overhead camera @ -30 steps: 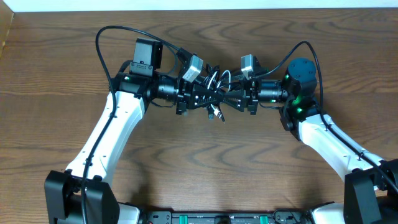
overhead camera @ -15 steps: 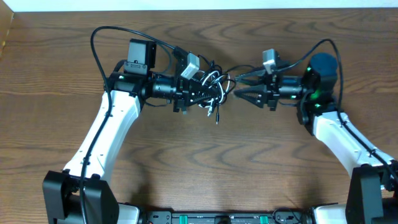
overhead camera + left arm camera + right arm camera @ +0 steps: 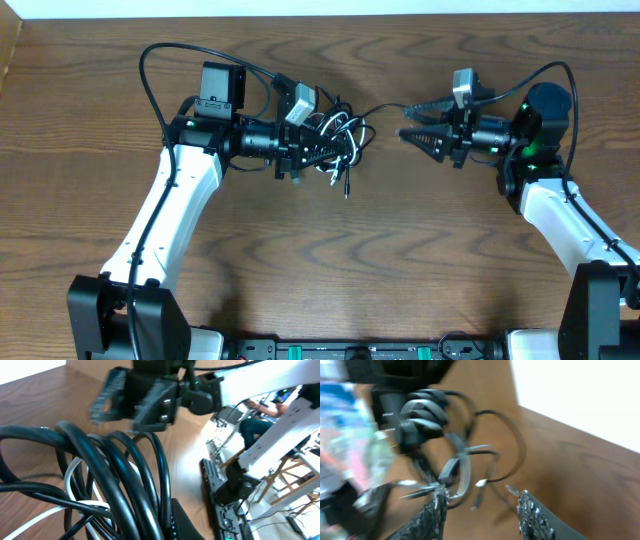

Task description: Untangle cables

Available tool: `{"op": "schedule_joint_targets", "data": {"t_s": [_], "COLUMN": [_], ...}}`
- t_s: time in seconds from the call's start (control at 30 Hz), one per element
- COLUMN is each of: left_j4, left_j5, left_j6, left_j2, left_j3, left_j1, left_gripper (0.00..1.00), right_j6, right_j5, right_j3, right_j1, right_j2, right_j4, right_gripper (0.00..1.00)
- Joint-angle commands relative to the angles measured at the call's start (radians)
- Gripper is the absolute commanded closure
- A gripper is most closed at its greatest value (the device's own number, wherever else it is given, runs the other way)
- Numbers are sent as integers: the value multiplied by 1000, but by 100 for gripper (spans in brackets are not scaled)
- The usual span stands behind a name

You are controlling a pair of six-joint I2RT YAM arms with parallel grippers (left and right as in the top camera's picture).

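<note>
A robotics lab: past the wooden table (image 3: 320, 280), at three o'clock in the left wrist view, white rig frames (image 3: 280, 435) and a seated person (image 3: 252, 420).

Seen from overhead, the left pincer (image 3: 322, 152) has its fingertips buried in the knot of cables (image 3: 342, 138). Whether the thin black strand (image 3: 385, 108) reaching toward the right pincer (image 3: 406, 134) touches it is too small to tell. In the left wrist view the black loops crowd the foreground, run off the left and bottom edges and hide that pincer's own fingers, while the right wrist view is smeared with blur, its left side only streaks of colour.
</note>
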Motion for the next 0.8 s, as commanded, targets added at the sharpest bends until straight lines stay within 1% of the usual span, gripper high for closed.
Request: {"op": "schedule_joint_targets", "data": {"t_s": [0.0, 0.13, 0.27, 0.4, 0.47, 0.57, 0.77], "left_j4": [6, 9, 36, 54, 54, 54, 58], "left_j5": [105, 114, 116, 115, 108, 103, 100], "left_j6": [18, 50, 55, 55, 55, 55, 55], "left_j2": [-3, -3, -3, -3, -3, -3, -3], "left_j3": [6, 6, 6, 6, 6, 6, 6], "left_j1": [-16, -48, -86, -98, -96, -92, -92], "left_gripper": [92, 92, 92, 92, 92, 92, 92], "right_j6": [-15, -15, -71, -75, -75, -75, -75], "right_j5": [177, 188, 188, 168, 124, 53, -82], "right_j3": [8, 8, 8, 8, 8, 8, 8], "right_j1": [-2, 16, 62, 100, 103, 102, 101], "right_j2": [-6, -6, -6, -6, -6, -6, -6], "right_j4": [-13, -24, -58, -67, -63, -35, -32], "right_gripper": [54, 53, 52, 55, 59, 60, 58]}}
